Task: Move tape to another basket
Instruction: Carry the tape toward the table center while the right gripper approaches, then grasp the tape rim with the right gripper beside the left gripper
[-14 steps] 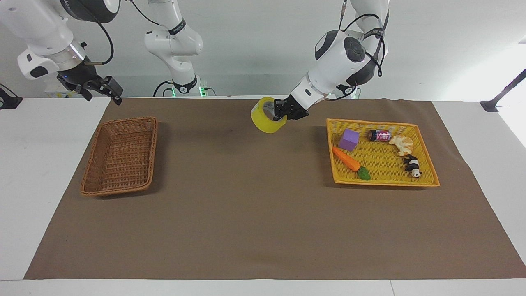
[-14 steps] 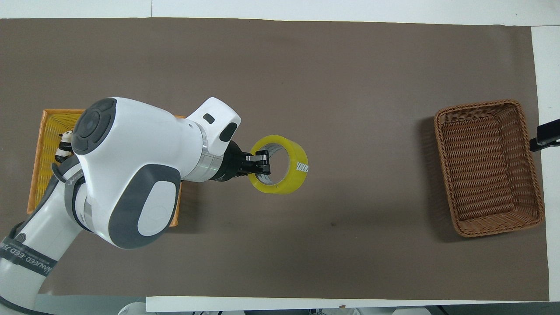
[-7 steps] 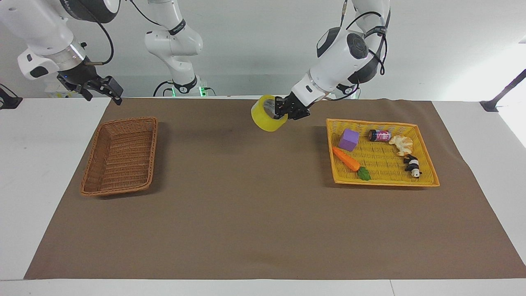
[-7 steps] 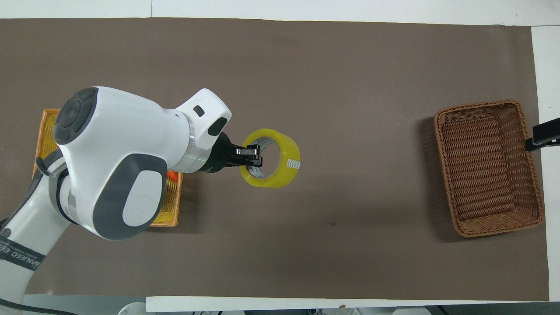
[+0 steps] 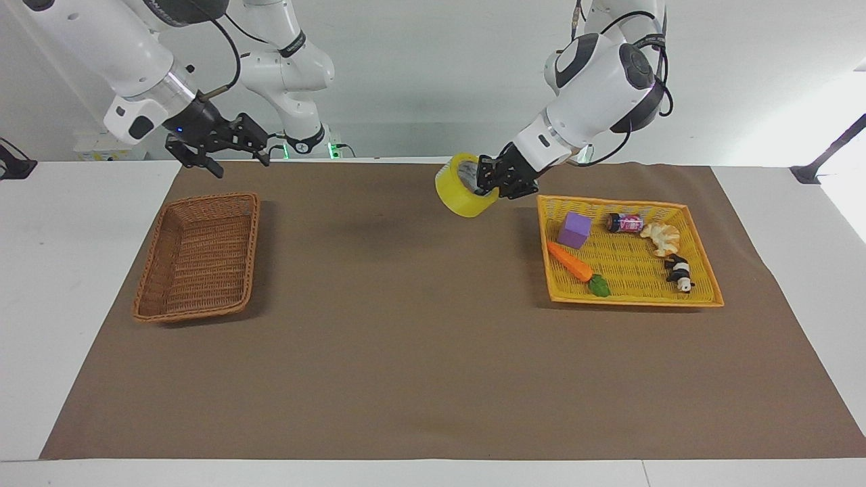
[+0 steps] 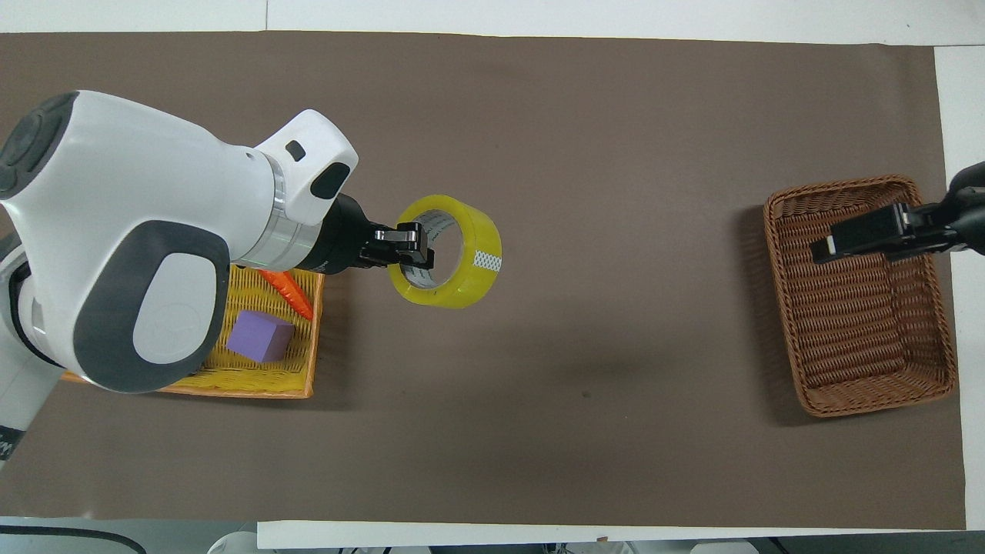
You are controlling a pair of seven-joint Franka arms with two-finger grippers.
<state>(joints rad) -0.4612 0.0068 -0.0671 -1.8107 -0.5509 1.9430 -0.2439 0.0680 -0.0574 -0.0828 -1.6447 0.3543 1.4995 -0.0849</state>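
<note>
My left gripper [image 5: 488, 184] is shut on the rim of the yellow tape roll [image 5: 457, 197], one finger inside its white core. It holds the roll in the air over the brown mat, beside the yellow basket [image 5: 629, 270]. In the overhead view the left gripper [image 6: 415, 246] and the tape [image 6: 471, 281] show just off that basket's edge. The brown wicker basket [image 5: 196, 264] stands empty at the right arm's end. My right gripper [image 5: 238, 157] is open and raised; in the overhead view the right gripper [image 6: 846, 238] is over the brown basket [image 6: 862, 331].
The yellow basket [image 6: 262, 378] holds a purple cube [image 5: 575, 230], a carrot [image 5: 572, 264], a small can [image 5: 626, 222], a pastry-like toy [image 5: 661, 237] and a panda figure [image 5: 678, 272]. A brown mat [image 5: 406, 338] covers the table.
My left gripper has drawn the tape back toward the yellow basket. My right gripper has swung in from off the table's end to over the brown basket.
</note>
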